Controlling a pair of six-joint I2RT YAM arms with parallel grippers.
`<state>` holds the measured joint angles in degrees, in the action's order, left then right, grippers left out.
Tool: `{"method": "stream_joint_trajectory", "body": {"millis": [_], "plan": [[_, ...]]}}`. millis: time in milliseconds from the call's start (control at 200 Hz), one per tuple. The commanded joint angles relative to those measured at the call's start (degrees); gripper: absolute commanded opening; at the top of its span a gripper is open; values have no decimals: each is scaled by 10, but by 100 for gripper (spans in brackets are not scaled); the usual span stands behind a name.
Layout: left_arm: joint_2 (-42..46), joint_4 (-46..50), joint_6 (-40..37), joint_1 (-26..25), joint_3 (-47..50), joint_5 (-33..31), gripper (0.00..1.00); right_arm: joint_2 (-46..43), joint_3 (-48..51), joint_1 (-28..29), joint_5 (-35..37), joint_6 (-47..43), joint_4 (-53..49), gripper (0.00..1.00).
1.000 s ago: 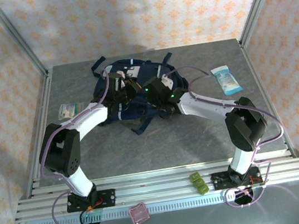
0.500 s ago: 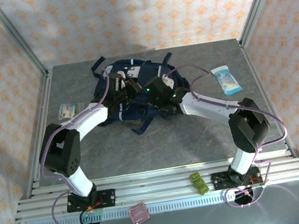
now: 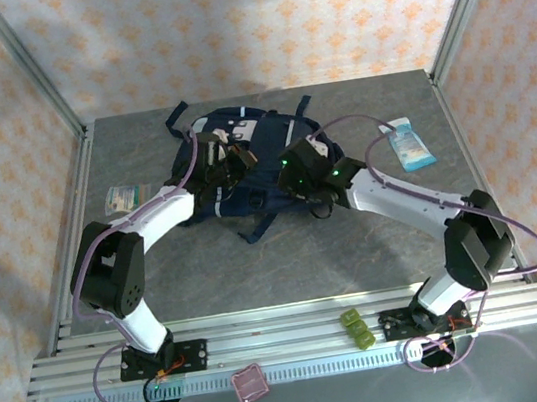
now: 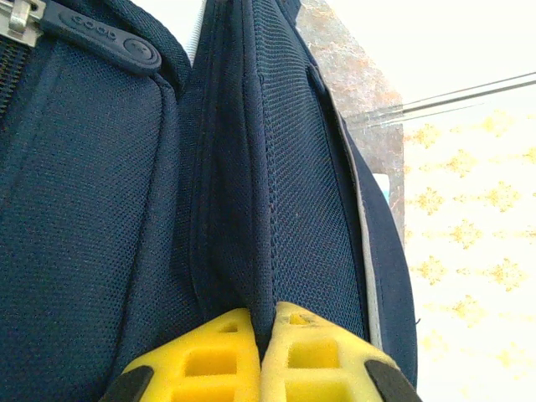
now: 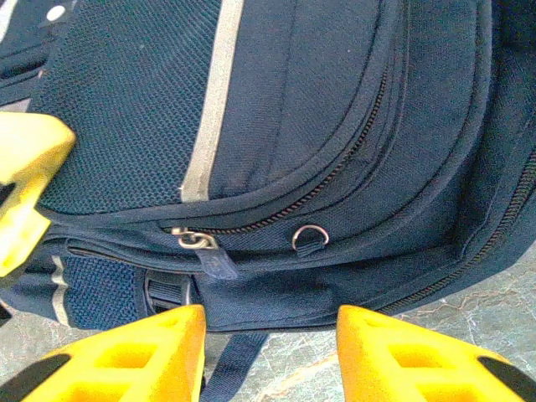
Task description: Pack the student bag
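So the student bag [image 3: 263, 151] lies flat in the middle of the table, toward the far end, straps trailing out on the near side. The left gripper [image 4: 264, 325] is right on it, jaws pinched together on a ridge of navy fabric beside a zip pull [image 4: 92, 29], same spot as a second ago.

What's different is the right arm. A second ago the right gripper [image 5: 268, 335] sat over the middle of the bag; now it has slid out to the bag's right edge and the elbow has swung wide to the right. Its jaws are apart with nothing in them. The right wrist view looks at a curved zipper with its puller [image 5: 201, 243] and a small metal ring [image 5: 310, 237] just ahead. My guess is it's lining up on that zipper while the left holds the cloth taut. That zip looks closed from here, so I'd say the packing proper hasn't started.

Around the bag, a blue and white packet [image 3: 406, 142] sits to the right and a small pale packet [image 3: 126, 195] to the left, both well apart from it. A green block [image 3: 357, 329] and a pink square thing [image 3: 248, 384] sit down by the rails at the near edge.

The table [image 3: 289, 269] is grey and stone-patterned, boxed in by an aluminium frame and walls with an orange flower print.
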<state>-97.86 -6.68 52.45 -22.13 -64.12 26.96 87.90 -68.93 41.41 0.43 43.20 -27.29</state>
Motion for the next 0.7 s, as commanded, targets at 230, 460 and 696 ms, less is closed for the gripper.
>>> {"method": "stream_joint_trajectory", "body": {"millis": [230,460,696], "plan": [[41,-75,-5,0,-8,32,0,49,-44,5,19,-9,30,44],[39,-80,-1,-4,-7,33,0,101,-100,4,39,-5,20,35],[40,-83,1,-5,-5,33,0,115,-106,4,51,10,17,0]]}}
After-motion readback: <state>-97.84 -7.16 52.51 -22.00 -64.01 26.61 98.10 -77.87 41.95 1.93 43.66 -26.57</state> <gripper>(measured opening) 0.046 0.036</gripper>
